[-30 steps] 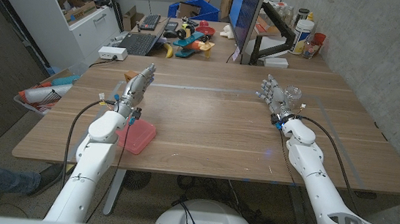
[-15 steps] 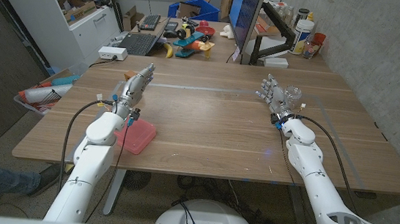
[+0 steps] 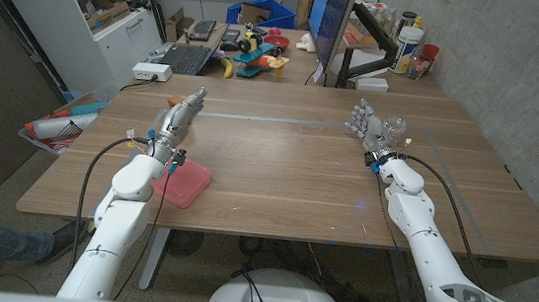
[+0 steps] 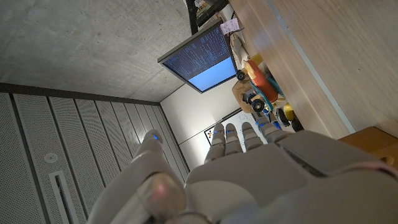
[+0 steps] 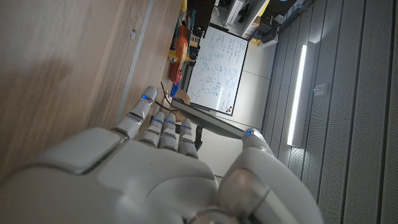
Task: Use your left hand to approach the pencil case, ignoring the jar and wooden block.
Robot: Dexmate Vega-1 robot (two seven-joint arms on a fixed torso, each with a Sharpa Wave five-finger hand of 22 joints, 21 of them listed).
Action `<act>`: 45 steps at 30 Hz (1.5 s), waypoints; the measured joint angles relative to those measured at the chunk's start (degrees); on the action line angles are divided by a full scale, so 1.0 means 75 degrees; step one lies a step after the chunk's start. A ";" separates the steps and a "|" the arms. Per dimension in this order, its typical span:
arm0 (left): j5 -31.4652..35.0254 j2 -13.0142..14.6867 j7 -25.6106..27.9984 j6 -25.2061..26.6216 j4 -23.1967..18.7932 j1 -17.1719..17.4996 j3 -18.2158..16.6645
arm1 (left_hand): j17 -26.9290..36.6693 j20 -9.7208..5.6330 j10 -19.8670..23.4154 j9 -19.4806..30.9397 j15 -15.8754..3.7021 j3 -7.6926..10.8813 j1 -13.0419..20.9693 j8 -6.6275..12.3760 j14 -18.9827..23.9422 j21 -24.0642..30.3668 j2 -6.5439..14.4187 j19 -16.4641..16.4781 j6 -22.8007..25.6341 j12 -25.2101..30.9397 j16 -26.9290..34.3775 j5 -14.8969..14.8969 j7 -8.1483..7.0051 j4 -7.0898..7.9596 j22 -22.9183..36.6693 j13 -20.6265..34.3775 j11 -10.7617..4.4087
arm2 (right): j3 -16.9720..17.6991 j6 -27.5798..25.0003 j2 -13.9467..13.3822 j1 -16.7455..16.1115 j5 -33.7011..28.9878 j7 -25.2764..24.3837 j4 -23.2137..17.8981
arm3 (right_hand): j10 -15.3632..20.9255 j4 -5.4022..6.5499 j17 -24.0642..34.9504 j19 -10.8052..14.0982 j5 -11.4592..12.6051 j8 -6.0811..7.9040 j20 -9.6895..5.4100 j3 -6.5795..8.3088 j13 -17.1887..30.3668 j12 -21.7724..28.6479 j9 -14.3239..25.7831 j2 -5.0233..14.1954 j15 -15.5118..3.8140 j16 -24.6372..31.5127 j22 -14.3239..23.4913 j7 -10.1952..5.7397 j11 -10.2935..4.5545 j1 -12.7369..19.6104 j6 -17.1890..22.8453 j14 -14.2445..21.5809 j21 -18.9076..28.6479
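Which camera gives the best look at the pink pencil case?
The head view: the pencil case lies near the table's front edge, partly covered by the left forearm. The left wrist view catches perhaps a pink sliver at its edge.

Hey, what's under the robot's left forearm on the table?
A pink pencil case lies on the table beneath the left arm, which covers its left part. The left hand is beyond it, holding nothing.

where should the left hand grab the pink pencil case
Probably across its short width near the middle, from above. The pencil case lies flat and low on the table, partly under the left forearm, so the left hand, now beyond it with fingers extended, would have to draw back first.
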 measured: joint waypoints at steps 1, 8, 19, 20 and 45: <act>0.0013 0.0003 0.0006 -0.0006 -0.0003 0.0018 -0.0006 | 0.0000 0.0000 0.0000 0.0000 0.0000 0.0000 0.0000 0.0000 0.0000 0.0000 0.0000 0.0000 0.0000 0.0000 0.0000 0.0000 0.0000 0.0000 0.0000 0.0000 0.0000 | -0.0001 0.0000 0.0000 0.0001 0.0000 0.0000 0.0000 | 0.0000 0.0000 0.0000 0.0000 0.0000 0.0000 0.0000 0.0000 0.0000 0.0000 0.0000 0.0000 0.0000 0.0000 0.0000 0.0000 0.0000 0.0000 0.0000 0.0000 0.0000; 0.0066 0.0035 0.0039 -0.0035 -0.0108 0.0140 -0.0070 | 0.0000 0.0044 0.0029 0.0000 -0.0014 0.0024 0.0000 0.0000 0.0068 0.0000 0.0000 0.0044 -0.0001 0.0000 0.0000 0.0000 0.0000 -0.0023 0.0000 0.0000 0.0028 | -0.0021 0.0002 0.0014 0.0050 -0.0040 0.0001 0.0031 | 0.0000 0.0000 -0.0030 -0.0001 0.0000 0.0000 0.0000 0.0000 0.0001 0.0000 0.0000 0.0000 0.0000 0.0000 0.0000 0.0000 0.0000 0.0000 0.0000 0.0000 -0.0029; 0.0141 0.0094 0.0070 -0.0017 -0.0260 0.0316 -0.0157 | 0.0000 0.0084 0.0061 0.0000 -0.0014 0.0023 0.0031 0.0000 0.0068 0.0000 0.0031 0.0084 0.0084 0.0000 0.0000 0.0000 0.0002 -0.0021 0.0000 0.0000 -0.0003 | -0.0022 0.0066 0.0051 0.0113 -0.0044 0.0013 0.0121 | 0.0031 0.0000 -0.0035 0.0055 0.0000 0.0000 -0.0057 0.0000 0.0001 0.0000 0.0000 0.0000 0.0000 0.0000 0.0000 0.0000 0.0030 0.0000 0.0056 0.0000 -0.0088; 0.0145 0.0094 0.0071 -0.0008 -0.0260 0.0316 -0.0157 | 0.0000 0.0084 0.0070 0.0000 -0.0014 0.0023 0.0031 0.0000 0.0068 0.0000 0.0031 0.0084 0.0081 0.0000 0.0000 0.0000 0.0000 -0.0021 0.0000 0.0000 -0.0012 | -0.0022 0.0066 0.0051 0.0116 -0.0044 0.0013 0.0123 | 0.0031 0.0000 -0.0035 0.0055 0.0000 0.0000 -0.0057 0.0000 0.0001 0.0000 0.0000 0.0000 0.0000 0.0000 0.0000 0.0000 0.0030 0.0000 0.0056 0.0000 -0.0088; 0.0210 0.0177 0.0065 0.0060 -0.0769 0.0783 -0.0401 | 0.0000 0.0111 0.0069 0.0000 -0.0014 0.0022 0.0031 0.0000 0.0067 0.0000 0.0030 0.0055 0.0080 0.0000 -0.0001 0.0000 -0.0001 -0.0061 0.0000 0.0000 -0.0013 | -0.0058 0.0030 0.0040 0.0020 -0.0062 -0.0005 -0.0086 | 0.0082 -0.0024 -0.0071 0.0054 0.0000 0.0000 -0.0056 -0.0024 0.0002 0.0000 0.0000 0.0000 -0.0042 0.0000 0.0000 0.0000 0.0001 0.0000 0.0055 0.0042 -0.0168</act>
